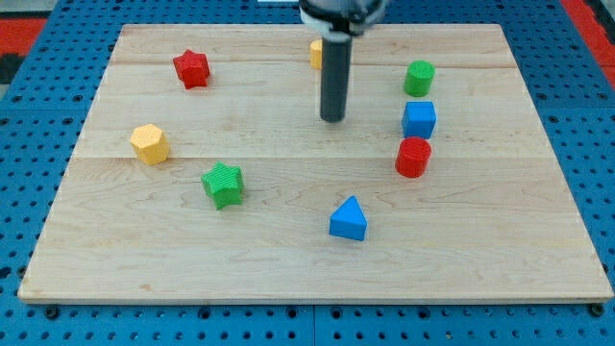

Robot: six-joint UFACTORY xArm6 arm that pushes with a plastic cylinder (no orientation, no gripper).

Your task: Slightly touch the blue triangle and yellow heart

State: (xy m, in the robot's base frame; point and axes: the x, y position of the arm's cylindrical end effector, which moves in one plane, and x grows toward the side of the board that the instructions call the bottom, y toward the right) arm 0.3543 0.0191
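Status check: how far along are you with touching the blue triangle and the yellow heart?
Nothing looks done yet. My tip stands in open board, touching no block. The blue triangle sits apart, toward the view's bottom. A yellow block, likely the heart, is mostly hidden behind my rod. Both touches remain.

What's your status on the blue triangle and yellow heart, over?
My tip at board centre, touching no block. Blue triangle apart, toward the view's bottom. Yellow block behind the rod, mostly hidden, shape unclear. Straight path to the triangle shows no blocks.
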